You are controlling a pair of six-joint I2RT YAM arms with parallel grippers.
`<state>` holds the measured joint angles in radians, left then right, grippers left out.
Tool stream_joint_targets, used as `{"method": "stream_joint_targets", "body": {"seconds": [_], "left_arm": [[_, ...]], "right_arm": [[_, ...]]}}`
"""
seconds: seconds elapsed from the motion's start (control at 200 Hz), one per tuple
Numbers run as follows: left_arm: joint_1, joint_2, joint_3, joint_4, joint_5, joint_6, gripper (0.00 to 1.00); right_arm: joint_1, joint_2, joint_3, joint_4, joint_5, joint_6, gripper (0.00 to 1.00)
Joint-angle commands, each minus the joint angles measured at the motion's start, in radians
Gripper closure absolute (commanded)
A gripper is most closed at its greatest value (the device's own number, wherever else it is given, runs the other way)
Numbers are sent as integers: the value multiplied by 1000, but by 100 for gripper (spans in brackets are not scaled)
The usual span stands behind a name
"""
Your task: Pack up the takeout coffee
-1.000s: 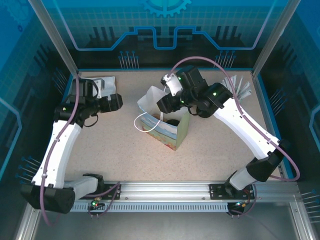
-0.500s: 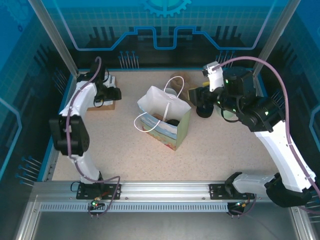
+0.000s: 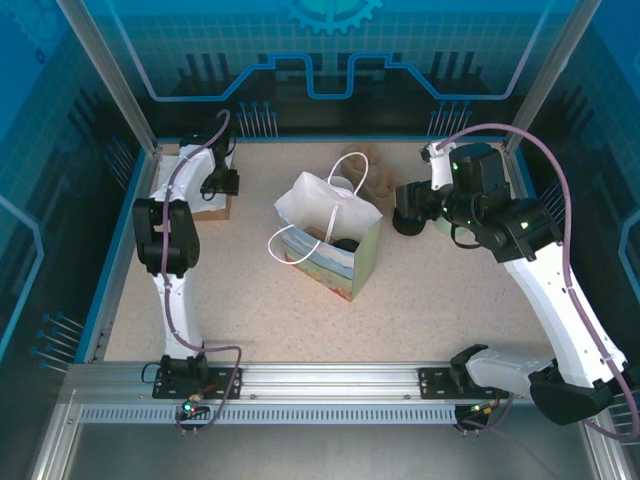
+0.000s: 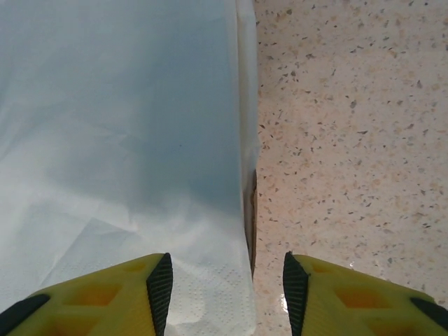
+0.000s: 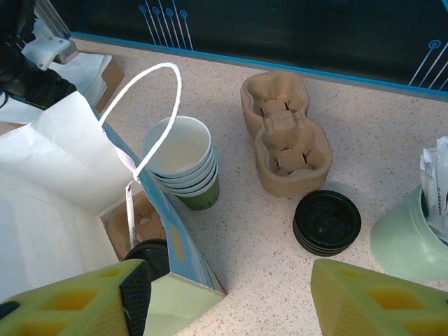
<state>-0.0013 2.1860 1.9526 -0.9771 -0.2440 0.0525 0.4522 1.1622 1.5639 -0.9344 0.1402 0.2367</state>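
Now, coffee: the takeout coffee [image 5: 149,253], a small cup with only its dark round top showing, is sitting low inside the upright white paper bag with a blue-and-green printed side [image 5: 63,175], in a brown pulp tray at the bag's bottom.
Coffee against right jaws: the dark top is showing just past the tip of one yellow finger [image 5: 77,301], outside the gap and apart from both fingers.
Right jaws: they are standing spread wide and pinching nothing.
Left jaws: they are standing apart at the far-left corner, well away from the coffee, yellow fingers with black ribbed pads [image 4: 159,294] straddling the edge of a soft, crinkled stack of white paper napkins [image 4: 119,140]; whether the pads are pressing the napkins I cannot tell.
Counter: the beige speckled counter [image 4: 350,140] is lying smooth and faintly glossy.
Around: a stack of olive-green paper cups with white insides [image 5: 183,164] is standing just behind the bag; a moulded brown pulp two-cup carrier [image 5: 283,133], a stack of ribbed black plastic lids [image 5: 327,222] and a pale green cup of white sticks [image 5: 406,234] are lying further right.
In the way: the bag's tall paper walls are standing around the coffee.
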Motion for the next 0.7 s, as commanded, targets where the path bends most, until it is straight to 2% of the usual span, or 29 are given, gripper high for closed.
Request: {"method": "stream_joint_targets", "body": {"seconds": [0.0, 0.23, 0.695], "left_arm": [[-2, 25, 36, -37, -23, 18, 52], [-2, 56, 40, -39, -22, 23, 54], [-2, 13, 43, -37, -17, 51, 93]], "right_arm": [[-15, -17, -17, 3, -23, 17, 36], [-21, -15, -18, 6, -32, 23, 36], [-23, -13, -17, 11, -37, 29, 36]]}}
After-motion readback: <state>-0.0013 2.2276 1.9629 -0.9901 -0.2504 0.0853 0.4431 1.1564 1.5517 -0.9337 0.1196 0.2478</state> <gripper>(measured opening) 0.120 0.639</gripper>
